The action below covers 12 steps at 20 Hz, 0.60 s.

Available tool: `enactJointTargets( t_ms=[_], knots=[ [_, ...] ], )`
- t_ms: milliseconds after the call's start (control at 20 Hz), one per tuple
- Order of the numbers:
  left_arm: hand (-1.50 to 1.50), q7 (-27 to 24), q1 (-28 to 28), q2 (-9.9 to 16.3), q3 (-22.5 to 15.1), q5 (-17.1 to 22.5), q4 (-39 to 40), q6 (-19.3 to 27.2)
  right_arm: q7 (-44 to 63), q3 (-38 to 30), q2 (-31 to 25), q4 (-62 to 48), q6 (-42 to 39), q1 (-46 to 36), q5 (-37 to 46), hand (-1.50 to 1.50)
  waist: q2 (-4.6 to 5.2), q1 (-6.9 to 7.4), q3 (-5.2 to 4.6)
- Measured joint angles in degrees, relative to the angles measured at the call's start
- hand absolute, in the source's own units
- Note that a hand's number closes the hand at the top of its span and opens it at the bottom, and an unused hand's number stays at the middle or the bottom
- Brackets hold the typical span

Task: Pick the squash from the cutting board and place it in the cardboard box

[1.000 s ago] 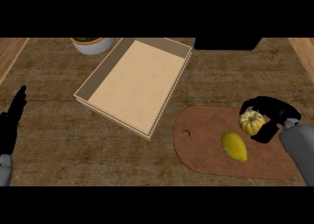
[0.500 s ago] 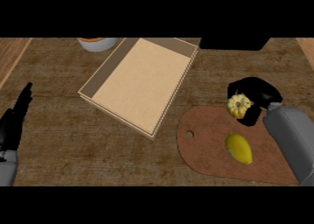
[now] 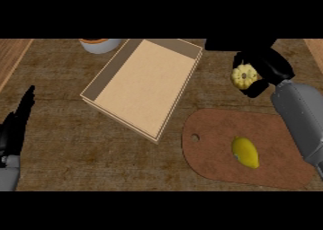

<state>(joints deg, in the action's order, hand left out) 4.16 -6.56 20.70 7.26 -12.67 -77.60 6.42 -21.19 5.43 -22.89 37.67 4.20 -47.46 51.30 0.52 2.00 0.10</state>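
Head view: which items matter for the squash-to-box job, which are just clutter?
Job items:
- ridged yellow squash, held in the right hand
- open cardboard box
- brown wooden cutting board

Lying about:
- smooth yellow lemon-like fruit on the board
- white plant pot at the top edge
- left hand, resting open

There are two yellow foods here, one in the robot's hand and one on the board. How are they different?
The squash is round, ridged and pale yellow; the lemon is smooth, longer than wide and brighter yellow. The squash is held in the right hand, whose black fingers curl round it, above the counter beyond the cutting board; the lemon lies alone on the cutting board, touched by nothing. Both are small and yellow.
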Motion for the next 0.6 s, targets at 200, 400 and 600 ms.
enactJointTargets(
  t_ms=[200,400,600],
  knots=[
    [0.0,-0.5,0.9,0.4,0.8,0.2,0.1,-0.2,-5.3,-2.3,0.4,1.7,2.8,-2.8,-2.4,1.5,-0.19,-0.53,-0.03],
    [0.0,0.1,0.6,0.0,0.8,-0.3,-0.1,0.0,-7.5,-3.1,2.6,3.3,1.6,-6.2,-4.1,1.5,-0.35,-1.02,-0.07],
    [0.0,-1.0,0.5,-0.1,1.4,-0.5,1.1,0.2,-6.6,-3.5,6.2,3.2,-1.4,-9.7,-5.7,1.5,-0.38,-1.13,-0.1]
  ],
)
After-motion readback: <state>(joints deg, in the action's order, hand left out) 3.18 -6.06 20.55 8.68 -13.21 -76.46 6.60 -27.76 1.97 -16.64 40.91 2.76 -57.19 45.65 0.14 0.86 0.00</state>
